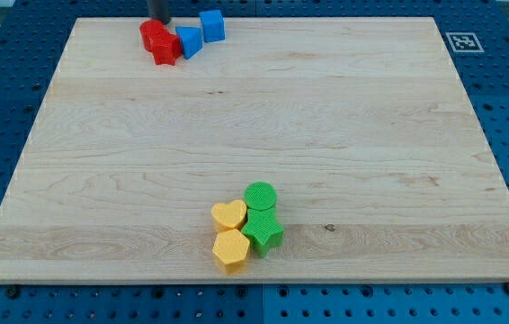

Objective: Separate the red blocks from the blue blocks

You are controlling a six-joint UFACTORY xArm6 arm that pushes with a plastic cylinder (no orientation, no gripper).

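Note:
Two red blocks sit together near the top left of the board: a red cylinder [152,34] and a red star [166,49]. A blue block [189,41] touches the red star's right side. A blue cube [212,25] stands apart, further right near the top edge. My tip [160,20] shows as a dark rod end at the view's top, just above the red blocks and left of the blue ones.
A yellow heart [228,215], a yellow hexagon [230,250], a green cylinder [260,196] and a green star [263,231] cluster near the bottom middle. The wooden board [371,135] lies on a blue perforated table. A marker tag [459,41] is at the top right corner.

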